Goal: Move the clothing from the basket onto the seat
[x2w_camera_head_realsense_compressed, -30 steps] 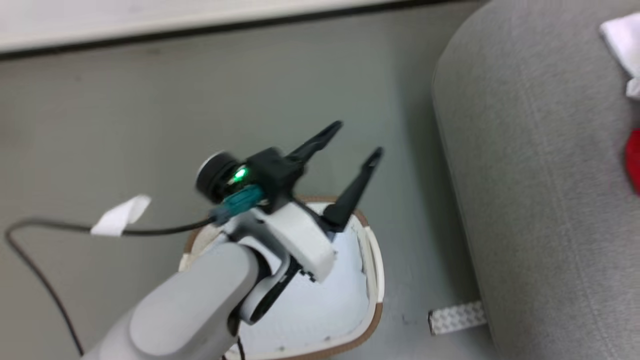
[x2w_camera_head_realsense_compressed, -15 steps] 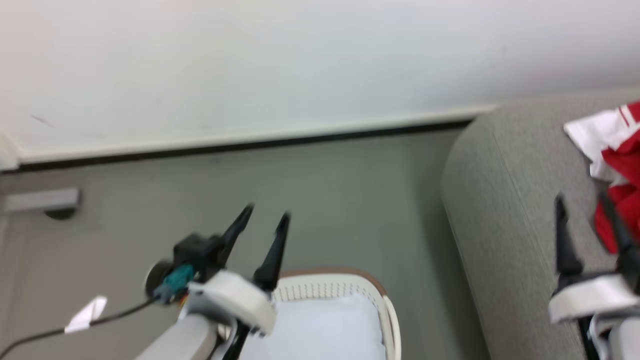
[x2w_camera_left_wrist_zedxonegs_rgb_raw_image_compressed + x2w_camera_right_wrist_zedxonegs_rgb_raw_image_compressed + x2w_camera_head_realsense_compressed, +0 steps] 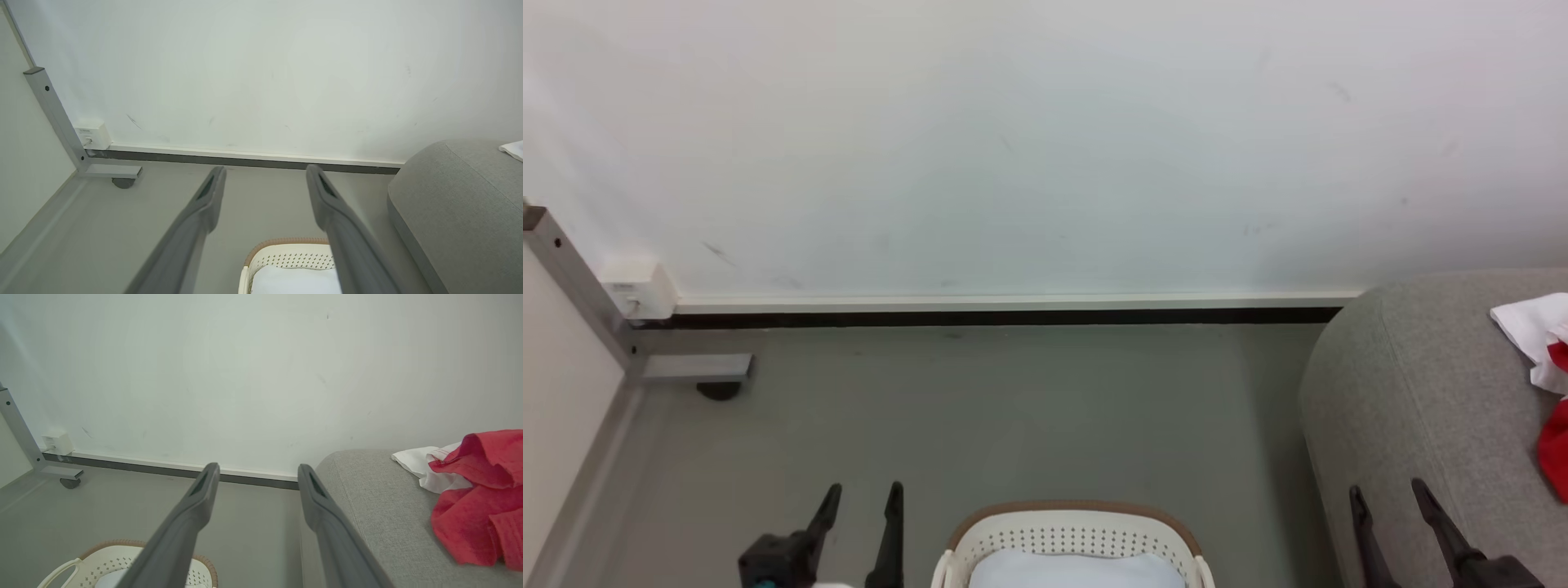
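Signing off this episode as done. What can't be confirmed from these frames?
Basket interior: head view's bottom edge cuts it off; a pale pad shows, near half unseen.
Clothing on the seat: right wrist view's right edge crops it; lettering and piece count unreadable.
Wall box label: left wrist view, too small.

Right gripper (image 3: pixel 258 469) with its two dark fingers spread and nothing between them.

The clothing (image 3: pixel 478 506), a crumpled red heap with white cloth at its far side, lies on the grey seat (image 3: pixel 367 514) to the right of the fingers. At lower left the basket (image 3: pixel 92 571) stands on the floor (image 3: pixel 122 506), apart from the seat. Inside it is what may be a pale pad (image 3: pixel 107 580), largely hidden by one finger.
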